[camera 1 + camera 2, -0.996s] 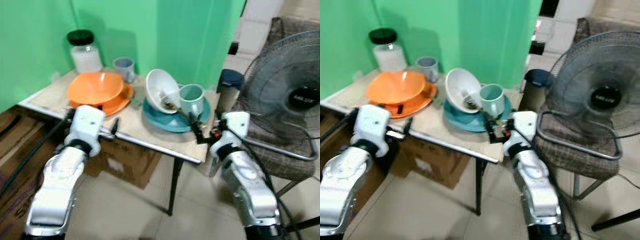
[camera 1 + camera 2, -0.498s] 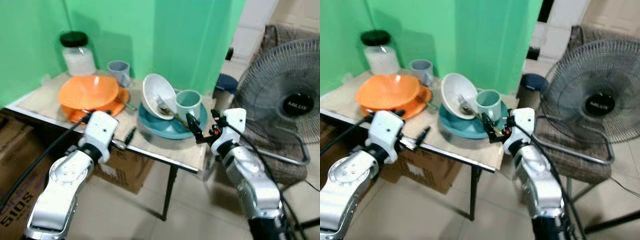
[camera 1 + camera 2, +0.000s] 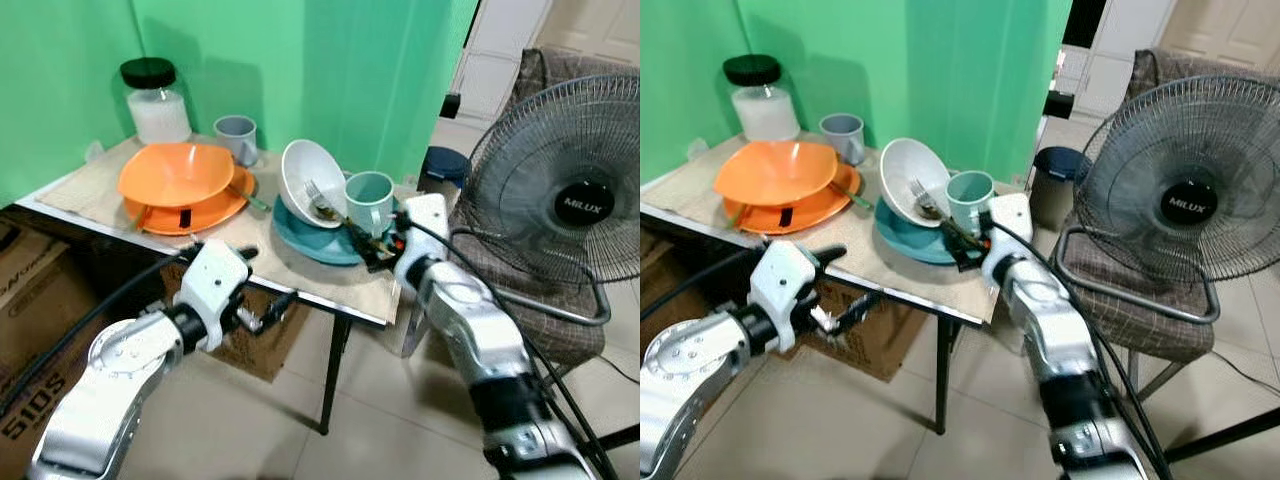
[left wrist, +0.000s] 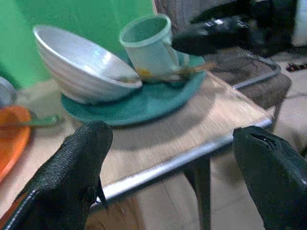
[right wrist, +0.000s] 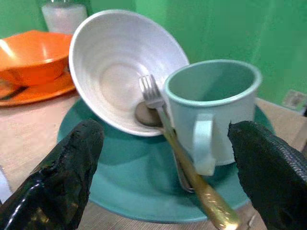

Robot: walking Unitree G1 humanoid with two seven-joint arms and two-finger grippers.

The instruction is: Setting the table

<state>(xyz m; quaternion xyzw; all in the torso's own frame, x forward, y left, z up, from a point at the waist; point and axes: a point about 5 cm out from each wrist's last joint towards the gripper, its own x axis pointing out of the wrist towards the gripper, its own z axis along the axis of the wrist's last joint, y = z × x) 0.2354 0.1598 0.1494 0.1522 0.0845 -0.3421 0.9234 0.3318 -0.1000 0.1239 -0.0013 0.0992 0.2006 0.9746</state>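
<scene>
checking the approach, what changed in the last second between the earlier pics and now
The right end effector has closed in on the teal plate, fingers open around the mint mug and fork. The left end effector has lowered slightly near the table edge, open. Nothing grasped. White bowl, orange bowl, grey cup and jar unmoved.

The white bowl (image 5: 125, 67) holds the spoon's (image 5: 144, 113) head beneath the fork (image 5: 165, 124)

Pale green mug (image 5: 211, 108) on teal plate (image 5: 129, 187), fork (image 5: 180, 153) leaning into tilted white bowl (image 5: 122, 67), jaws spread wide
</scene>
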